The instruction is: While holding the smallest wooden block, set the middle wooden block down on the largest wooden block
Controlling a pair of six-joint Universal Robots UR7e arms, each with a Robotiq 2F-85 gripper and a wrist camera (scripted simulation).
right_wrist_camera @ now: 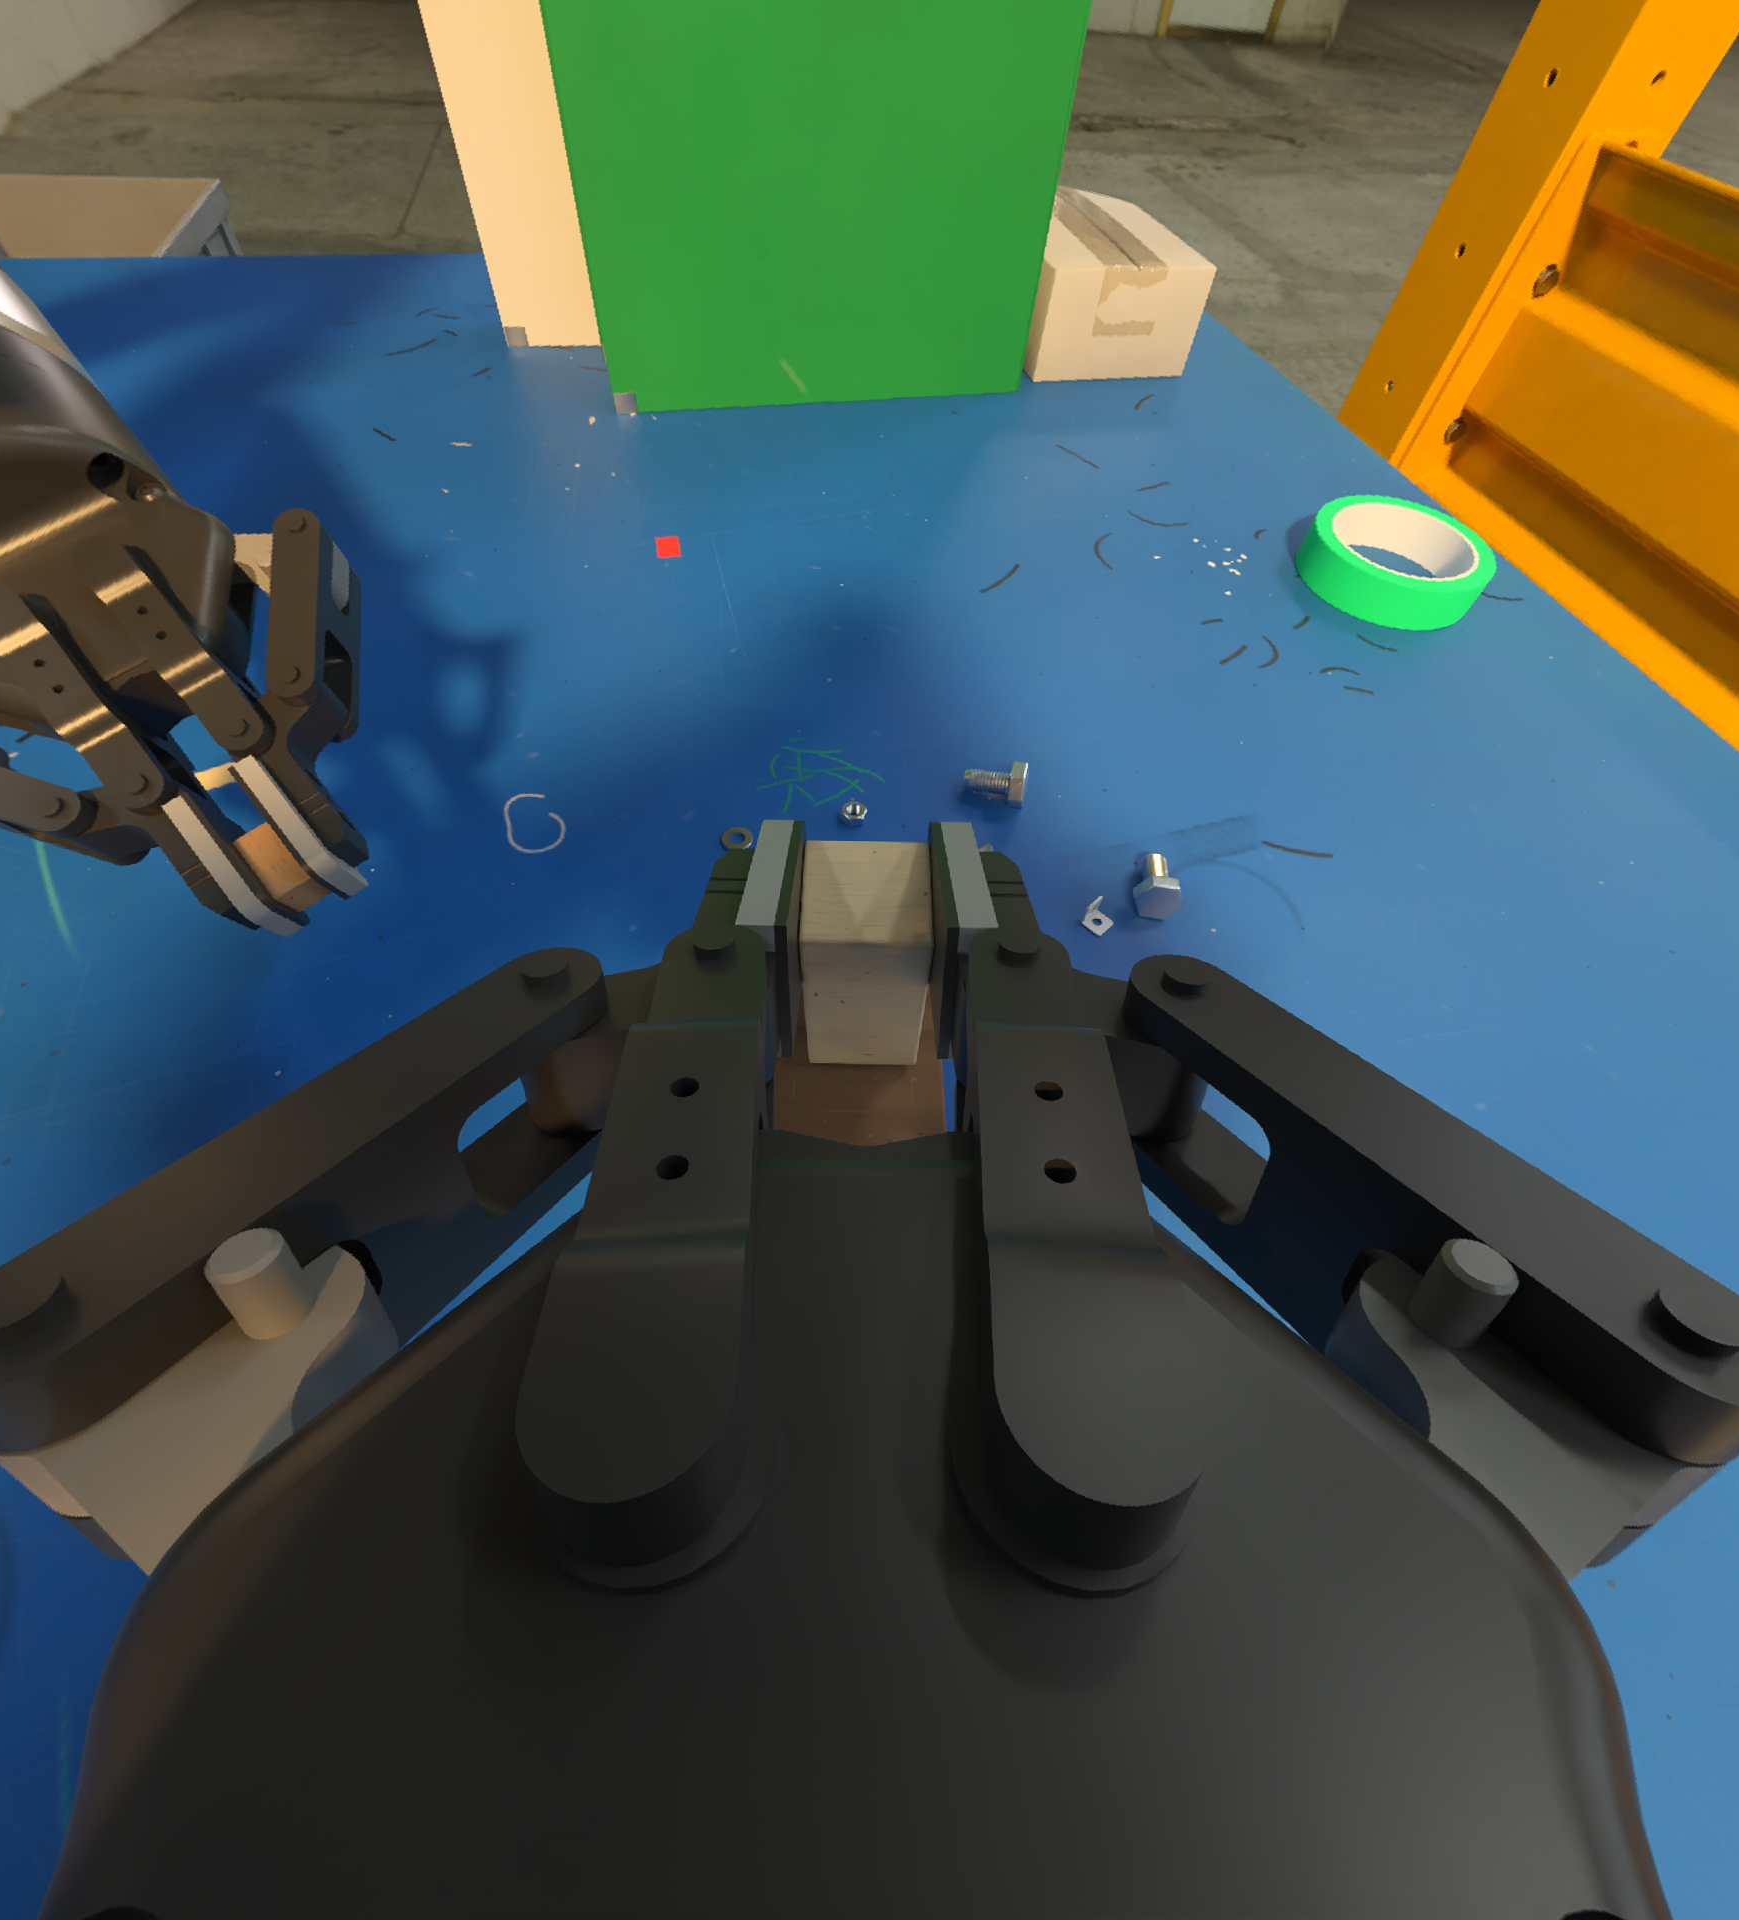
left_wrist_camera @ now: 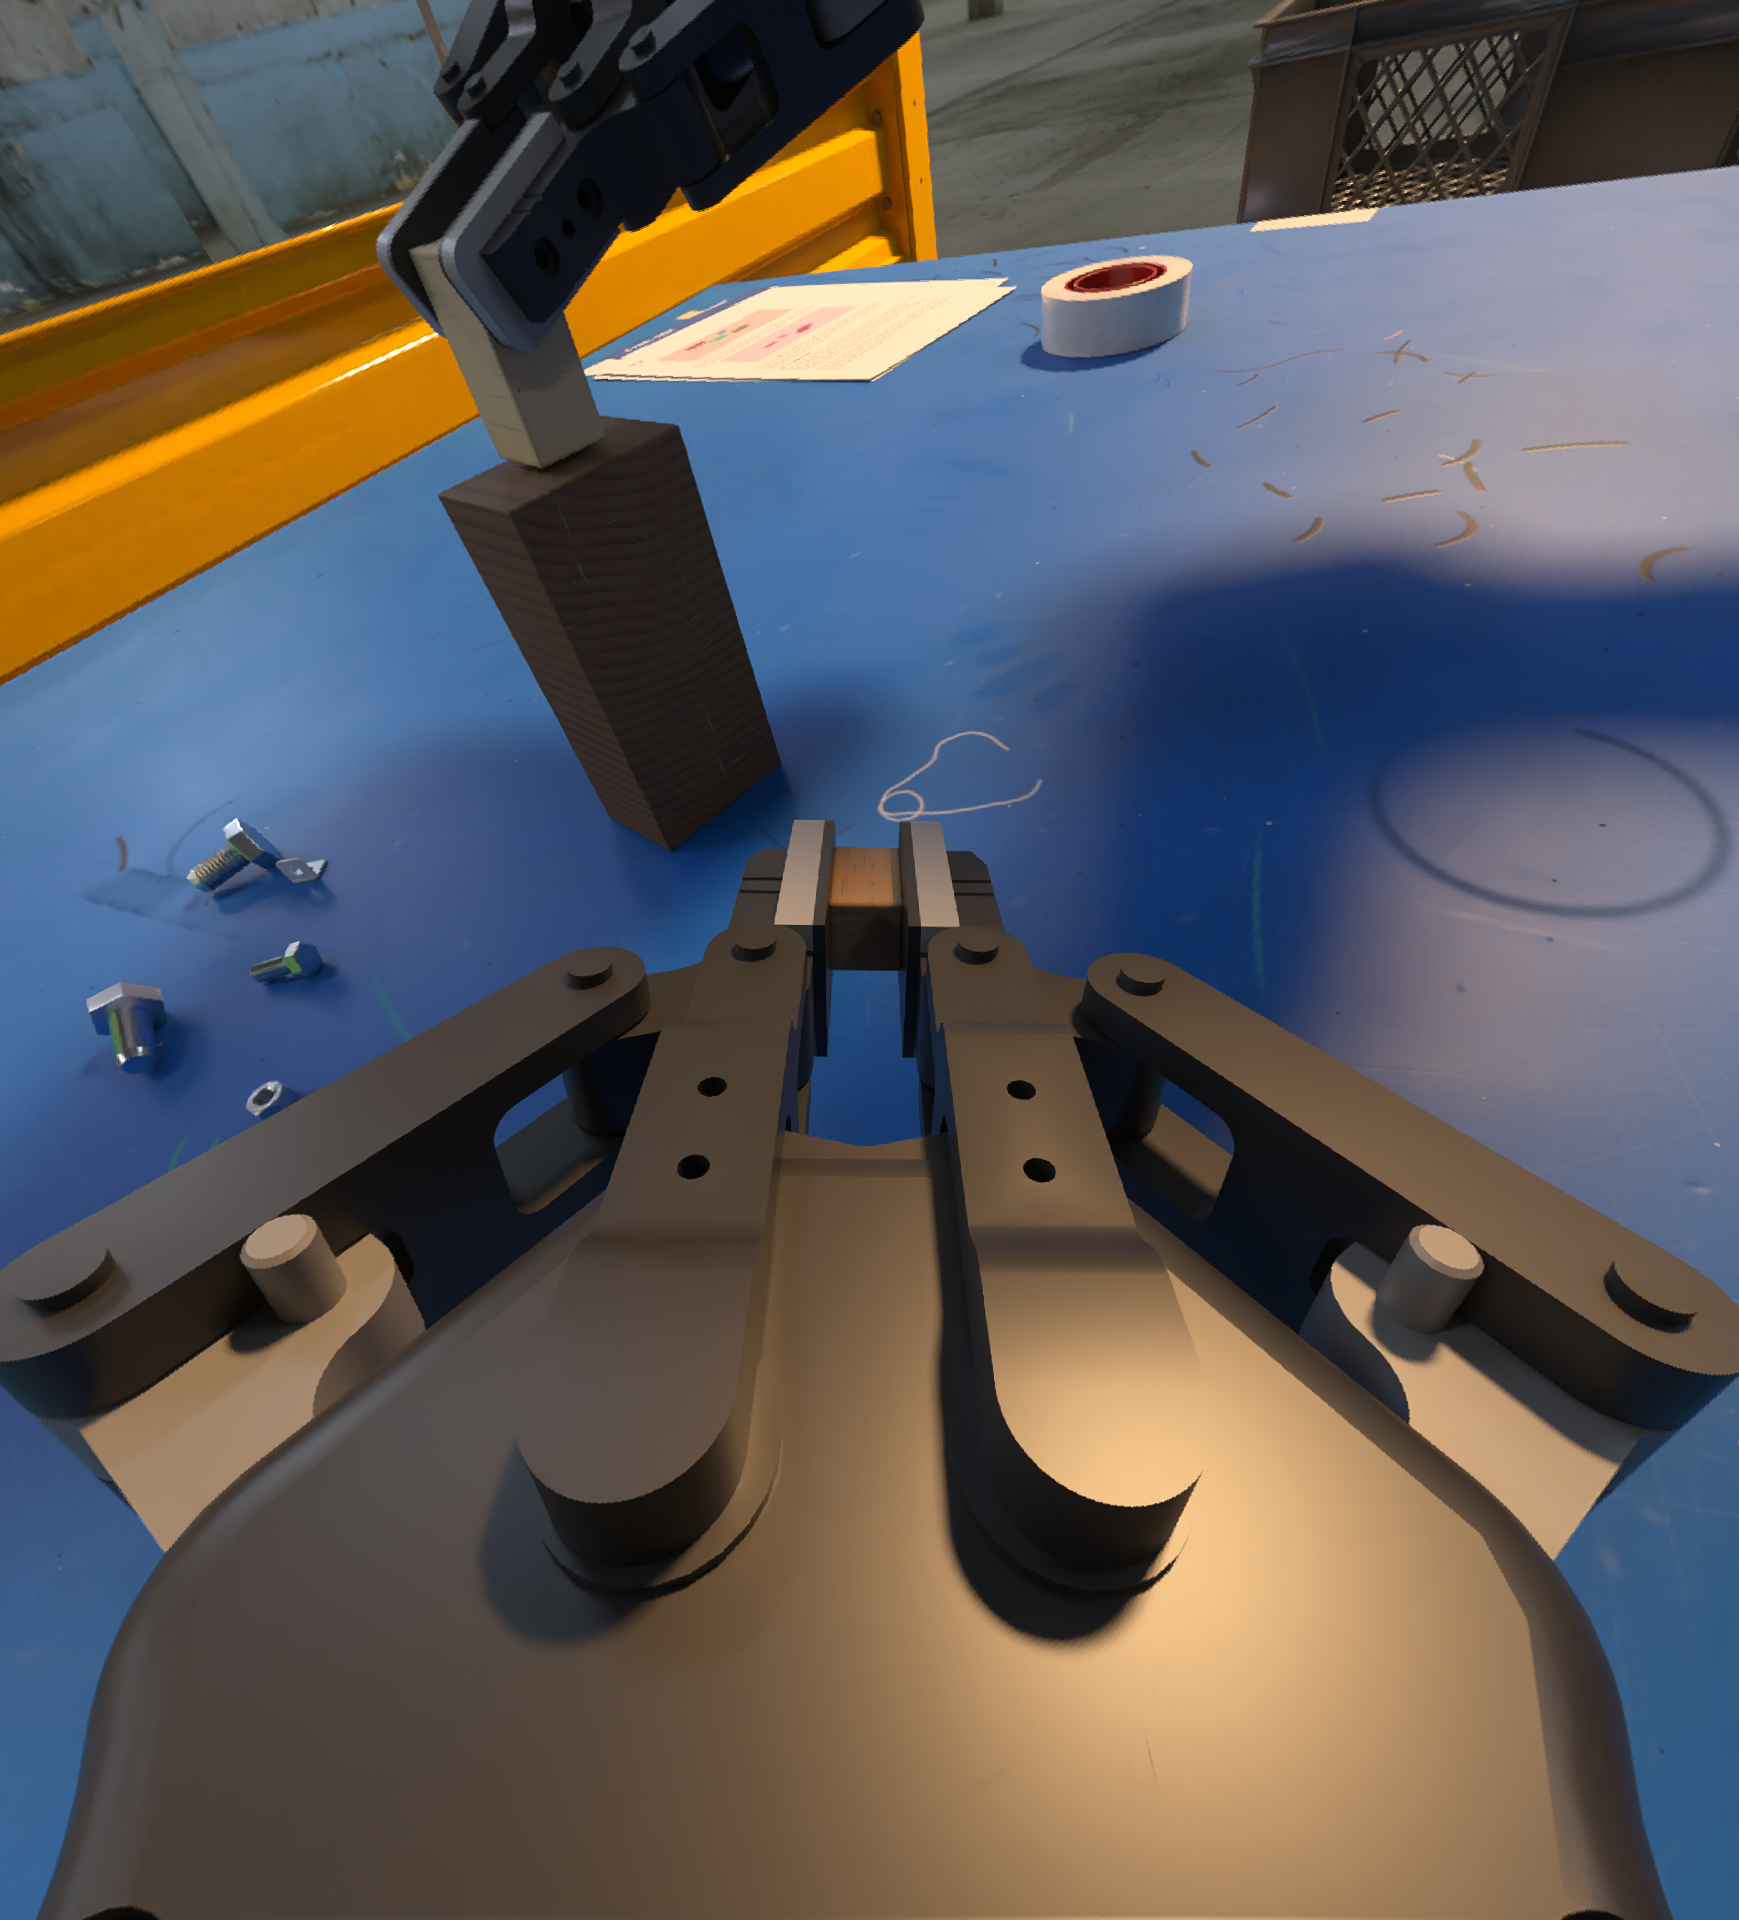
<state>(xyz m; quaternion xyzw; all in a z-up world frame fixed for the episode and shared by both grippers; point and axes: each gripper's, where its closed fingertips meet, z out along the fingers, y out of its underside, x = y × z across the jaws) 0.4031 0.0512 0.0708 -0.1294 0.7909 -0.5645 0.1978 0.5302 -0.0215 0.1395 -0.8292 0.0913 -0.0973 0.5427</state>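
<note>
The left gripper (left_wrist_camera: 865, 873) is clamping the smallest wooden block (left_wrist_camera: 863, 902), a tan cube, above the blue table (left_wrist_camera: 1260, 644). The right gripper (right_wrist_camera: 863, 878) is pinching the pale middle wooden block (right_wrist_camera: 865, 951), whose lower end is touching the top of the dark largest wooden block (left_wrist_camera: 616, 634), standing upright near scattered bolts (left_wrist_camera: 241, 857).

Wrist cameras facing opposite, sharing table (left_wrist_camera: 1260, 623)
</note>
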